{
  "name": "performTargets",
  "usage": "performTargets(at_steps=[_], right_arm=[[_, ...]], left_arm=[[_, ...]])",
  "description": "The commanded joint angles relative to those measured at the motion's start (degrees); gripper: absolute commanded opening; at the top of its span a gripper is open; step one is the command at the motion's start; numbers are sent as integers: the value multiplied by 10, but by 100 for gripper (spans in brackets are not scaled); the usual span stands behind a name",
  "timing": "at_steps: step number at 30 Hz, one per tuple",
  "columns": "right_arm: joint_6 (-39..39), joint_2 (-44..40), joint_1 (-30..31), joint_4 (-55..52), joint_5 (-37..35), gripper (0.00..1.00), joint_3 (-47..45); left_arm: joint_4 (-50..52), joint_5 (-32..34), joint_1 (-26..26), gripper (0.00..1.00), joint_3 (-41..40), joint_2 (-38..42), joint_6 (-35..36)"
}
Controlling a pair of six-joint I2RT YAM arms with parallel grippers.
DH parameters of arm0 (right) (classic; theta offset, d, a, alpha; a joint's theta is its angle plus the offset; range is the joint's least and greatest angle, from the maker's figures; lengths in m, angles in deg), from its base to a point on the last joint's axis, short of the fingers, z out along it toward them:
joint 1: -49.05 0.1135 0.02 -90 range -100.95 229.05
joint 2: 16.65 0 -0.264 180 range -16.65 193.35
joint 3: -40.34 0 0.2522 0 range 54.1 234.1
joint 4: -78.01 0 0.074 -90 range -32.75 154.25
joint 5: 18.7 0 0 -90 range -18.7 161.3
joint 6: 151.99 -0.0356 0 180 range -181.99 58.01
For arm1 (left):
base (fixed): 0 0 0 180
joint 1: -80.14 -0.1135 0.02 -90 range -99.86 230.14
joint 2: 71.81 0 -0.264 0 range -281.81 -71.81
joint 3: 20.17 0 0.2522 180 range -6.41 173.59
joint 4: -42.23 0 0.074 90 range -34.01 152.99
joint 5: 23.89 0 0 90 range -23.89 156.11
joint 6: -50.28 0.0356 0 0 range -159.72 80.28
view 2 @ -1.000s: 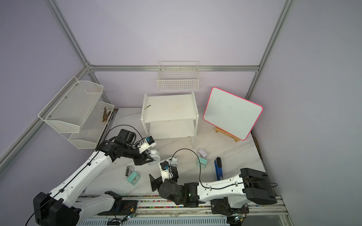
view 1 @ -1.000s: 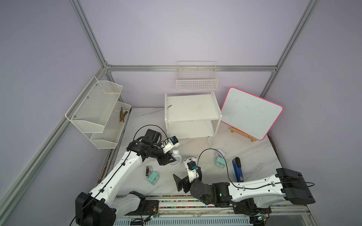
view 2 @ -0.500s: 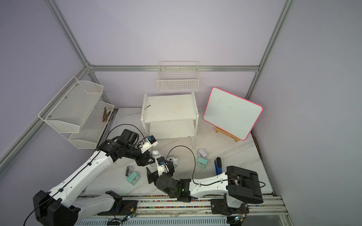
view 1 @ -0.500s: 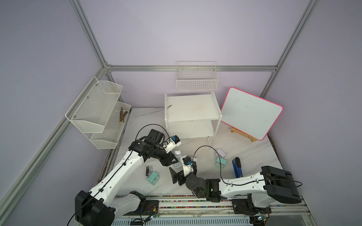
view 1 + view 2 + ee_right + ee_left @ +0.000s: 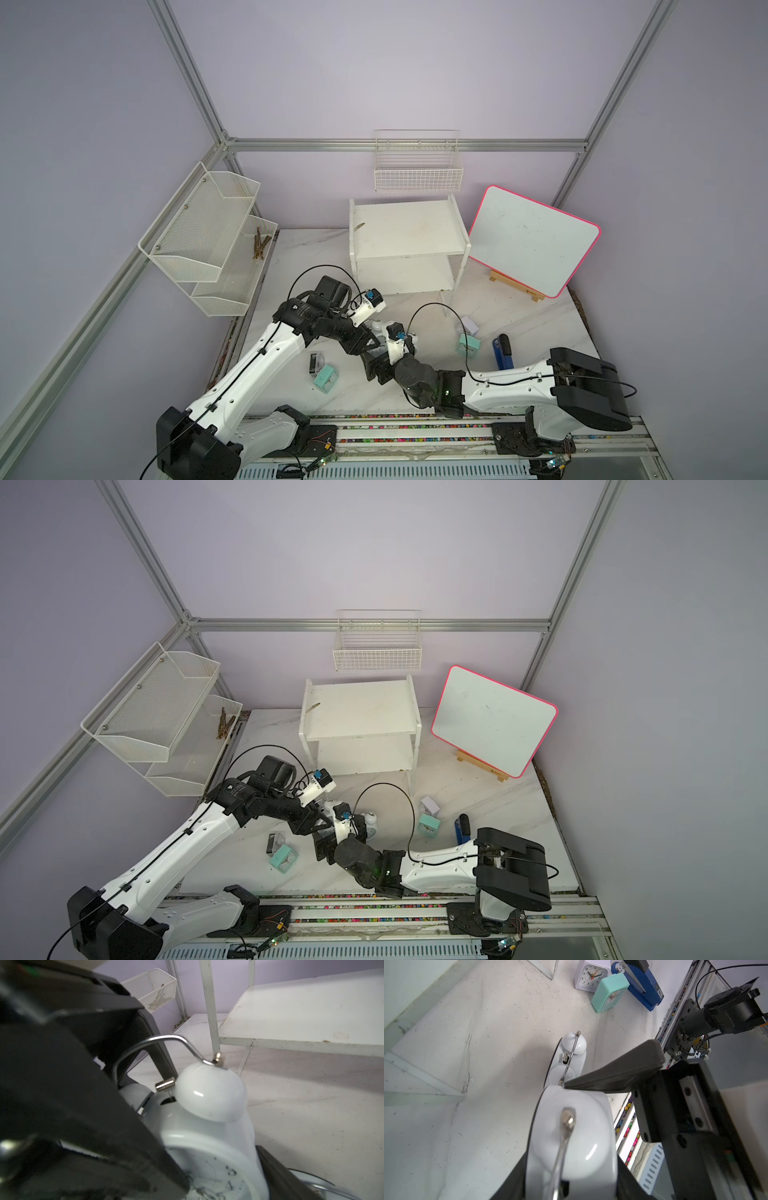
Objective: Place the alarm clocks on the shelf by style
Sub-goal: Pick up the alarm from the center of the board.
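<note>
A second ago the right tool (image 5: 376, 368) hung spread and apart, further out from the shelf (image 5: 409, 232). Now it has swung in beside the left tool (image 5: 362, 344), in front of the shelf's left leg, and its jaws have begun to narrow. The left tool has barely moved and pinches a white twin-bell clock (image 5: 571, 1142) by its body. The left wrist view shows one of the right tool's fingers (image 5: 612, 1072) lying along that clock's far edge. The right wrist view has the dial between both fingers, but it is too blurred to tell whether they already press on it. This reads as a hand-over or regrip, so the left tool should hold until the right one bites firmly.

Both tiers of the shelf are bare except for a small brown scrap (image 5: 359, 226) on the upper one. The second twin-bell clock (image 5: 369, 825) stands on the desk (image 5: 519, 328) before the shelf. A mint clock (image 5: 325, 377) and a clear-cased clock (image 5: 316, 360) lie together forward of its left side. Another mint clock (image 5: 468, 347), a lilac-white clock (image 5: 469, 324) and a blue stapler (image 5: 502, 353) sit forward of its right leg.

The desk is white marble-patterned, scuffed and gritty. Lilac walls and an aluminium frame enclose it. A mesh rack (image 5: 199, 232) hangs to the shelf's left, a wire basket (image 5: 417, 183) above it, and a pink-rimmed whiteboard (image 5: 532, 241) stands to its right.
</note>
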Motion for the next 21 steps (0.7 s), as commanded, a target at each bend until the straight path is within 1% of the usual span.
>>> performTargets(at_steps=[1,6,8,9,13,15,17,19,21], right_arm=[[11,10,-7,22,23,87,-5],[27,12,-7,40,37,73,-10],[35,10,-7,46,41,71,-13],[39,9,-7,51,42,70,-16],[62,4,-8,82,33,68,-35],[77,-1,-10,104,20,68,-47],[93,-7,-13,125,13,67,-58],[107,-14,-19,144,6,68,-67],[121,-21,-25,166,0,67,-74]], left_arm=[[-9,-33,5,33,9,24,8],[-9,-30,5,36,5,29,11],[-10,-28,4,38,4,31,14],[-9,-27,4,42,4,32,16],[-11,-12,5,69,4,39,28],[-17,14,5,77,7,43,27],[-27,39,2,88,7,49,32],[-38,51,-1,96,5,60,40],[-49,55,-9,99,4,75,43]])
